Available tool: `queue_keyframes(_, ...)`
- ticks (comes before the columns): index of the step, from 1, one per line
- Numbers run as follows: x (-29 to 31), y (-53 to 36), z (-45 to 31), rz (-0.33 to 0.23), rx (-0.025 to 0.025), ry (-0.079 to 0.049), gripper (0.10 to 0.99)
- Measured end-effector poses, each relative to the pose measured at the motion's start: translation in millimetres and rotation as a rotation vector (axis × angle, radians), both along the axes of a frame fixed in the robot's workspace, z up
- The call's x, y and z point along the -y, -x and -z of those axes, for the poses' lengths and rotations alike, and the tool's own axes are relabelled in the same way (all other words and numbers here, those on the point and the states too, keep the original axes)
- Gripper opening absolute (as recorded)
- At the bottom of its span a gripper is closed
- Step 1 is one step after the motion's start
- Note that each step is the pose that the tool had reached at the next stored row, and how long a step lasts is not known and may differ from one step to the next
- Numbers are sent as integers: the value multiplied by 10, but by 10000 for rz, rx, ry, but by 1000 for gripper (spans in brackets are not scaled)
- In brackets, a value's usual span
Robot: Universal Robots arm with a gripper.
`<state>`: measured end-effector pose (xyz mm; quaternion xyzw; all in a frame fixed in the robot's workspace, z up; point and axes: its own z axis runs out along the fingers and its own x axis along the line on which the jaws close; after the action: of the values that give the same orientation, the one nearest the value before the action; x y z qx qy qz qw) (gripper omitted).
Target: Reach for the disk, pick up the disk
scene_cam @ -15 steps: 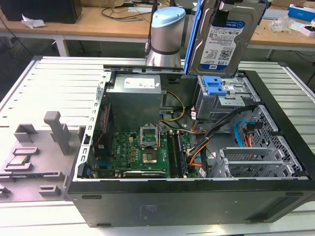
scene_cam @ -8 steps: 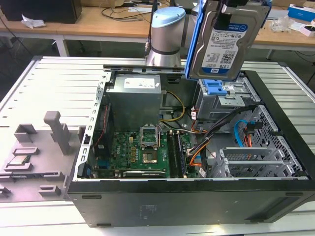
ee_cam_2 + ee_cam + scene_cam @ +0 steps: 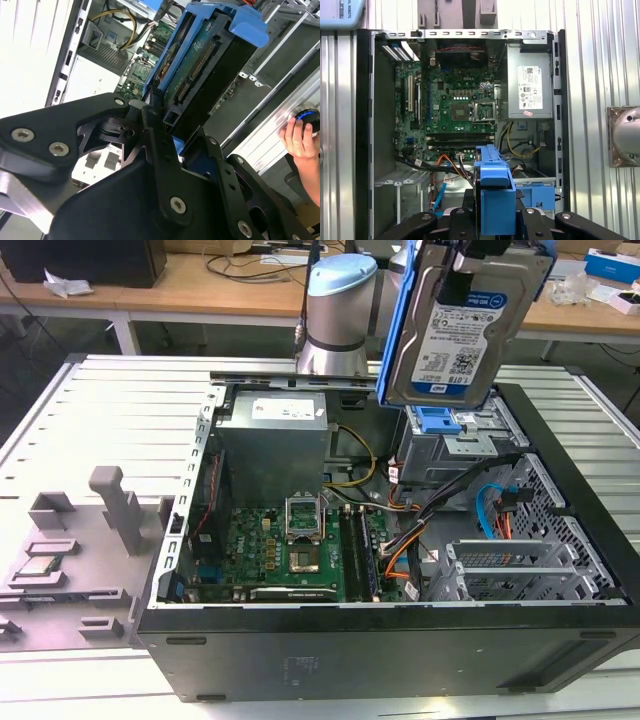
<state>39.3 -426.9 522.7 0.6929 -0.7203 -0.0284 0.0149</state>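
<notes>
Flat rectangular silver metal disk [image 3: 452, 335] with a white-and-blue label and a blue plastic caddy frame, held in the air above the drive bay of the open black computer case [image 3: 560, 570]. Matte black gripper [image 3: 175, 132] is clamped on the caddy's sides. Inside the case: green motherboard [image 3: 290, 550], boxy grey power supply [image 3: 275, 440]. Case lies on a ribbed pale metal table [image 3: 90, 430]; wooden desks [image 3: 200, 290] behind it.

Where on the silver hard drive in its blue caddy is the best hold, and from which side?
At one short end, coming in end-on, jaws straddling the blue plastic caddy, as the black pincer grips it now. The flat rectangular silver hard drive is thin and stiff, and hangs upright above the open black computer case, its labelled face uncovered.
</notes>
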Motion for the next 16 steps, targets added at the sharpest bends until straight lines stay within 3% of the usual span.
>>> queue_keyframes(16, 194, 0, 1, 0, 0, -1, 369)
